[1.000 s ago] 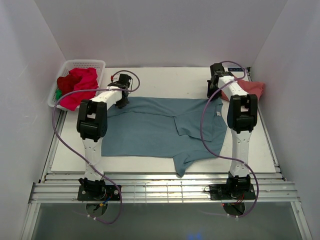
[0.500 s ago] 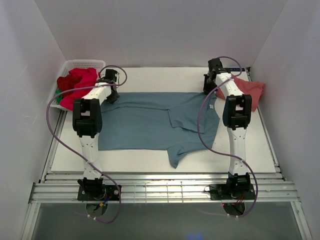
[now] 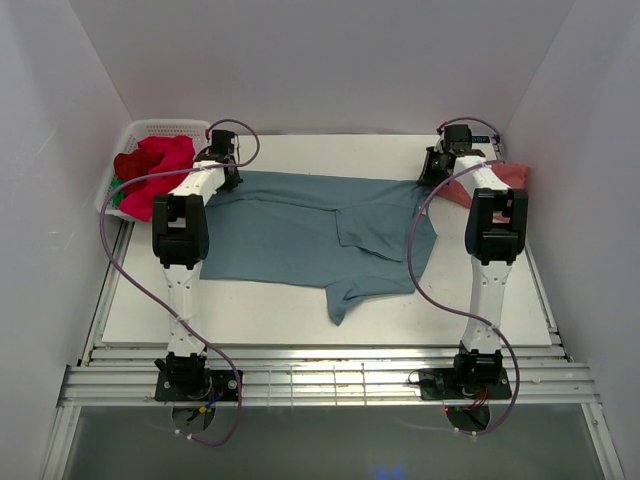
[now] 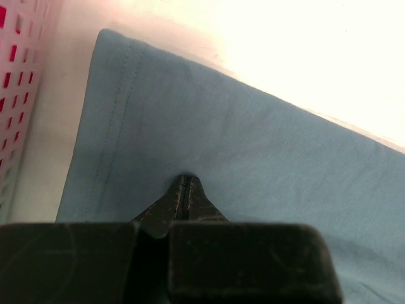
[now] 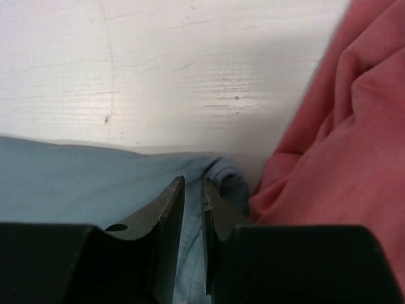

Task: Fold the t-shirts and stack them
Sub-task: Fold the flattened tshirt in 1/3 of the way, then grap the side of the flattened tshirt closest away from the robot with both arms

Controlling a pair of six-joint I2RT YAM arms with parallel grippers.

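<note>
Little of the task is done. The teal-blue t-shirt lies spread across the middle of the table, with only 1 sleeve turned in over its body and a tail of cloth trailing toward the near edge. The salmon-pink t-shirt sits crumpled at the far right, and the red t-shirts are heaped in the basket at the far left, so nothing is stacked yet.

The top view gives this layout but hides both sets of fingertips. The left wrist view shows the left gripper clenched on the teal cloth near its far left corner. The right wrist view shows the right gripper released, its jaws a narrow slit apart over the bunched far right hem, just beside the pink folds
</note>
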